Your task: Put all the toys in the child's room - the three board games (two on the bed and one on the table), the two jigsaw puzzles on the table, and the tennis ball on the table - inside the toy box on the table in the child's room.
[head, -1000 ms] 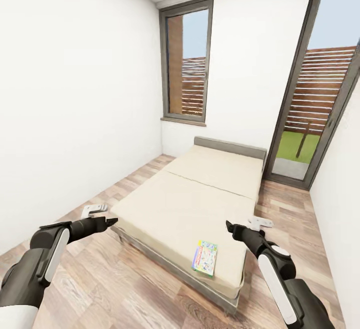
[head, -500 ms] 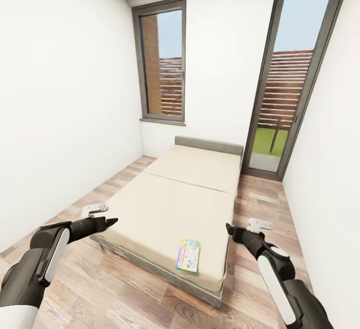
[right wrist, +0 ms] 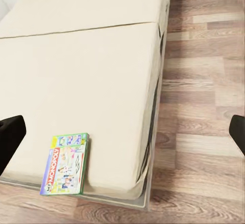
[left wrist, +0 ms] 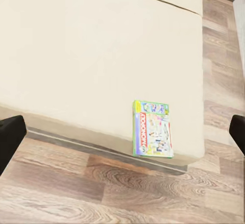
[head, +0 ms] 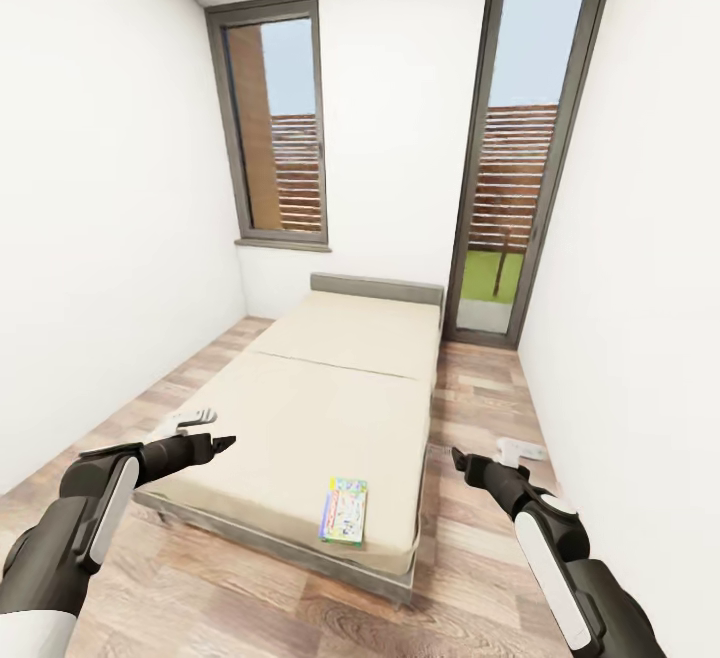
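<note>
A green-edged board game (head: 344, 512) with busy print lies flat near the foot corner of the bed (head: 330, 408), also seen as a Monopoly box (left wrist: 152, 136) (right wrist: 67, 164) in both wrist views. My left gripper (head: 222, 443) hovers open over the bed's near left edge, nothing between its fingers. Off the bed's right side, my right gripper (head: 458, 460) hangs open and empty above the plank floor. The table and toy box are out of view.
The narrow white-walled room has a dark-framed window (head: 270, 138) and a tall glass door (head: 520, 148) at the far end. Wood plank floor (head: 480, 408) runs along both sides of the bed, with a wider strip on the right.
The whole picture has shifted left as the camera turned right; the bed and board game now sit further left in view. Both arms keep the same pose, grippers open.
</note>
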Robot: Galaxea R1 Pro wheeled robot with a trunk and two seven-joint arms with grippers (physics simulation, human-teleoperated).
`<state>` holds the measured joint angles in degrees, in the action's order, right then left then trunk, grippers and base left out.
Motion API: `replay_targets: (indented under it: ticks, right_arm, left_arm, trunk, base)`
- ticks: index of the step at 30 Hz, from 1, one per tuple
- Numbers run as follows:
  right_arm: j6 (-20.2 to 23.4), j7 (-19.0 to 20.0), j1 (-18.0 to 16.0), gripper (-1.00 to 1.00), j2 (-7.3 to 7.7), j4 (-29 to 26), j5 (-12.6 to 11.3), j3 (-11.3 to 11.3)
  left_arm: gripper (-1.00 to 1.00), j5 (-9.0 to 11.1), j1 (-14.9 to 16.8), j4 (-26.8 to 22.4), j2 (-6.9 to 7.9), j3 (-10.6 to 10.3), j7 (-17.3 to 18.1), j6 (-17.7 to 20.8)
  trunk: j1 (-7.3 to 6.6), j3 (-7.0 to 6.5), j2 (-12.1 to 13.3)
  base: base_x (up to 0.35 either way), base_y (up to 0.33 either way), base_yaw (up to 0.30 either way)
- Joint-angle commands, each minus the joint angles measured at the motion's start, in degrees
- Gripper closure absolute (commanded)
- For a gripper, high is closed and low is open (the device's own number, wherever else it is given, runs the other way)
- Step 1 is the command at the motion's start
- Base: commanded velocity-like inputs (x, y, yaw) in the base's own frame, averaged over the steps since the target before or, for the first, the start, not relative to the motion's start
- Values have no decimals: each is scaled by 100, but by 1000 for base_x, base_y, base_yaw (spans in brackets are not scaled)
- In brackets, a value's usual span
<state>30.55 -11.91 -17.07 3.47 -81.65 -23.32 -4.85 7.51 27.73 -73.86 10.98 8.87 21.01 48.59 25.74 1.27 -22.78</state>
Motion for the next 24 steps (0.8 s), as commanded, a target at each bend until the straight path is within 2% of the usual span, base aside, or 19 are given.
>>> replay_targets:
  ticks: [1,9,24]
  right_arm:
    - [13,-57,-7,-100,7,-5,-59,-16]
    - [13,-57,-7,-100,5,5,-58,-17]
    - [12,-57,-7,-100,5,9,-59,-18]
  left_arm:
    - [-100,52,4,-5,1,8,-8,45]
    - [-100,55,4,-5,7,9,-2,45]
    - [-100,56,4,-7,10,2,8,46]
  trunk:
    - [4,13,-13]
    - [4,13,-13]
    - [4,13,-13]
  base:
    - [0,0,-279]
    - [0,71,-279]
    - [0,207,-279]
